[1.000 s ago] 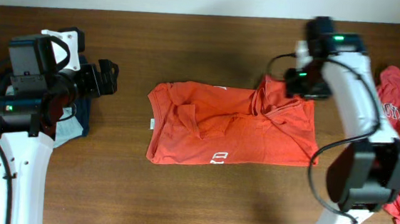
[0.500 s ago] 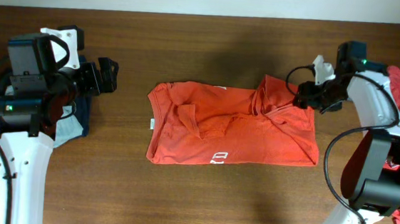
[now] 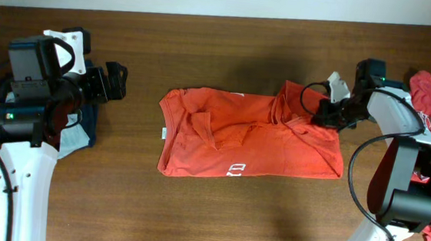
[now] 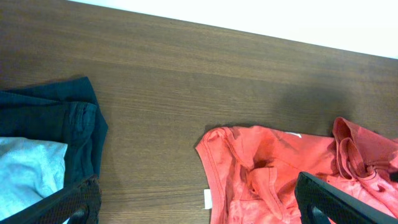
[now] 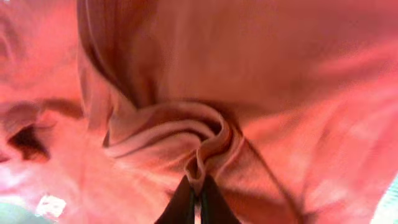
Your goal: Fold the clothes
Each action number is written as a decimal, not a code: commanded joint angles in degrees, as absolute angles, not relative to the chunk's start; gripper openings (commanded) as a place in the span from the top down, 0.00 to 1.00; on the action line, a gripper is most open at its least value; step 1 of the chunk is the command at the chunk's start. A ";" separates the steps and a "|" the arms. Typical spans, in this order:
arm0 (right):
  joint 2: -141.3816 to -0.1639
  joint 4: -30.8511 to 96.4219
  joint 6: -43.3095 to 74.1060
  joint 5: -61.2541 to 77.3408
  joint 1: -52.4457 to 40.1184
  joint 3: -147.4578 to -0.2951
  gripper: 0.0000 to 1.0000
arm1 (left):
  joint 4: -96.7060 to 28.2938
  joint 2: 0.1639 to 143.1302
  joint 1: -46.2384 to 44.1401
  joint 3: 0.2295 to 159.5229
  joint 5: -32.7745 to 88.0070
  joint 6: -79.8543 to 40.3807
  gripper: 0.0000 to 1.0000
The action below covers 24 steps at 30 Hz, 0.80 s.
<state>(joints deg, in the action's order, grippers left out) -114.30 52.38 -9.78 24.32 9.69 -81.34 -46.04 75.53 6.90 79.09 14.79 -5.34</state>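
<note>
My right fingers (image 5: 181, 205): clamped on a raised fold of orange-red T-shirt (image 3: 245, 138). My left fingers (image 4: 329, 196): wide apart, empty. T-shirt: rumpled, on worktop (image 3: 193, 211).

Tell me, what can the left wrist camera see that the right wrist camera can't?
Only the left wrist view shows the brown table, a navy garment and a pale grey garment. Only the right wrist view shows the right gripper shut, pinching a bunched fold of cloth. Both show the orange-red T-shirt.
</note>
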 commanded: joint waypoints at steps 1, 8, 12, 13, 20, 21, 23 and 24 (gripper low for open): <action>-108.64 55.90 -6.74 26.37 8.43 -81.32 0.96 | -45.67 74.28 7.29 79.81 15.25 -4.19 0.01; -101.36 66.94 -5.45 25.80 1.50 -81.32 0.96 | -44.56 74.28 7.29 79.81 15.25 -4.19 0.01; -101.45 68.12 -2.20 20.88 -3.97 -80.42 0.96 | -44.38 74.28 7.29 79.81 15.27 -4.21 0.01; -101.47 68.16 -1.04 19.33 -5.67 -79.85 0.96 | -44.38 74.28 7.29 79.81 15.27 -4.21 0.01; -101.51 67.00 5.04 8.64 -12.40 -77.89 0.60 | -44.38 74.28 7.29 79.81 15.27 -4.21 0.01; -101.51 66.61 5.02 8.23 -12.34 -77.89 0.59 | -44.40 74.28 7.29 79.81 15.27 -4.19 0.01; -101.49 65.23 5.04 8.10 -11.73 -77.91 0.59 | -44.40 74.28 7.29 79.81 15.27 -4.19 0.01; -101.49 64.07 5.28 8.10 -11.16 -77.93 0.59 | -44.42 74.28 7.29 79.81 15.27 -4.19 0.01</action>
<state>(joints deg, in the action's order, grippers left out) -101.49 65.91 3.27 11.27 -12.23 -78.08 -44.60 75.53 6.90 79.09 14.79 -5.32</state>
